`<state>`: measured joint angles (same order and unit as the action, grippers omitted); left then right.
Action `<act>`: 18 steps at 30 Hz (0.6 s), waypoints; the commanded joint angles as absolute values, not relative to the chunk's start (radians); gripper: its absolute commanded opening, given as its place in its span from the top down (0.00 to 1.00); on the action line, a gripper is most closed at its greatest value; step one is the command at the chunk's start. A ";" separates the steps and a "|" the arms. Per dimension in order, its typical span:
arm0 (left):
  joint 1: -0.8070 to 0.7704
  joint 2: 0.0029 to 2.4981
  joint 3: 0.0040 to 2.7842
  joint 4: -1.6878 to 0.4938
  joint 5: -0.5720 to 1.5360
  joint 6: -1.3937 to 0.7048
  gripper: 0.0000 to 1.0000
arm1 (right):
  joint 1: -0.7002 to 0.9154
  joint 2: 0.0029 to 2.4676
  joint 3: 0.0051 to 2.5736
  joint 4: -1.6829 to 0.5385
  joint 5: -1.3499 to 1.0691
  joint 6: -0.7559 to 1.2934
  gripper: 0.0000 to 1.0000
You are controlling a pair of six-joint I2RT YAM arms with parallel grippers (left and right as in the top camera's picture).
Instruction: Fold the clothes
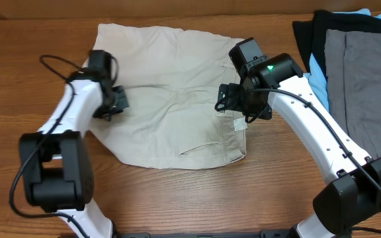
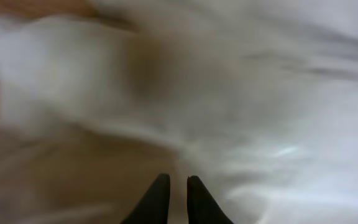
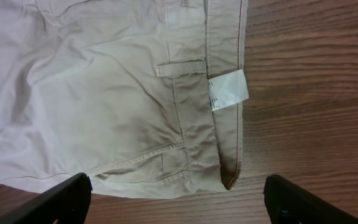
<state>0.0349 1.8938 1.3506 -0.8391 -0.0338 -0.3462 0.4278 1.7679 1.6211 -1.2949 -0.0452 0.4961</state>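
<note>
The pale beige shorts (image 1: 170,92) lie spread flat on the wooden table, waistband to the right, with a small white label (image 3: 229,90) on it. My left gripper (image 1: 114,102) is at the shorts' left edge. In the blurred left wrist view its fingers (image 2: 178,190) are nearly together with no cloth visible between them, and the pale cloth (image 2: 241,93) lies beyond. My right gripper (image 1: 233,102) hovers over the waistband side. In the right wrist view its fingers (image 3: 179,202) are wide open and empty, spanning the shorts' waistband corner (image 3: 225,174).
A pile of other garments lies at the far right: a flat grey one (image 1: 366,73) on top of black (image 1: 306,36) and light-blue (image 1: 317,69) cloth. Bare wood (image 1: 197,198) runs along the front edge.
</note>
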 commanded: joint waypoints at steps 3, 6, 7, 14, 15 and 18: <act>0.143 1.774 1.443 -0.926 0.091 -0.345 0.82 | 0.427 1.763 1.620 -1.293 -0.063 0.493 0.05; 0.181 1.740 1.444 -0.958 0.187 -0.299 0.77 | 0.427 1.763 1.620 -1.291 -0.098 0.494 0.04; 0.187 1.734 1.444 -0.971 0.210 -0.290 0.75 | 0.427 1.763 1.620 -1.291 -0.106 0.494 0.04; 0.194 1.731 1.444 -1.090 0.260 -0.254 0.64 | 0.427 1.763 1.620 -1.290 -0.110 0.496 0.02; 0.198 1.729 1.444 -1.111 0.263 -0.256 0.68 | 0.427 1.763 1.620 -1.290 -0.110 0.496 0.01; 0.216 1.710 1.443 -1.161 0.275 -0.247 0.70 | 0.427 1.763 1.620 -1.290 -0.110 0.488 0.00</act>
